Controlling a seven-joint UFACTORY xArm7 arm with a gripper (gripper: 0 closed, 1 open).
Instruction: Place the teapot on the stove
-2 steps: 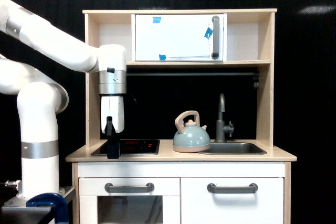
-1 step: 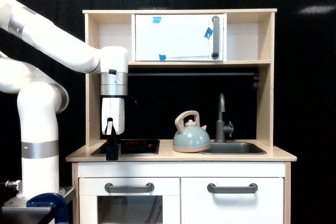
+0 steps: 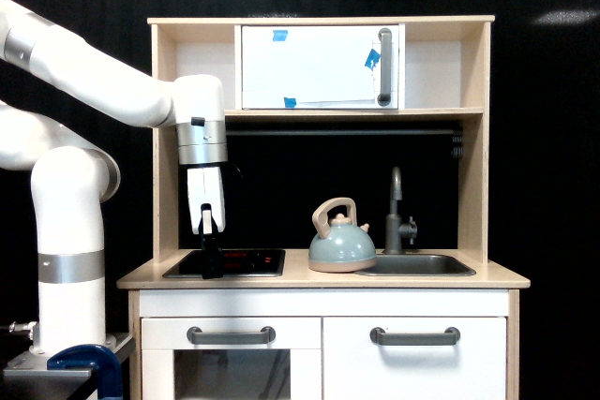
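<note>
The pale grey-blue teapot (image 3: 341, 246) with a beige arched handle stands upright on the wooden counter, between the stove and the sink. The flat black stove (image 3: 246, 262) lies at the counter's left, with faint red markings. My gripper (image 3: 212, 263) hangs straight down over the stove's left part, well to the left of the teapot. Its dark fingers show edge-on as one narrow shape, so their spacing is unclear. Nothing is visibly held.
A grey sink basin (image 3: 418, 265) with a dark faucet (image 3: 397, 216) sits at the counter's right. A white cabinet door (image 3: 321, 66) with a handle hangs on the upper shelf. Wooden side posts frame the counter. Drawers with grey handles (image 3: 231, 334) are below.
The gripper has shifted slightly toward the exterior view's right and turned a little at the wrist, staying low over the stove. The teapot has not moved.
</note>
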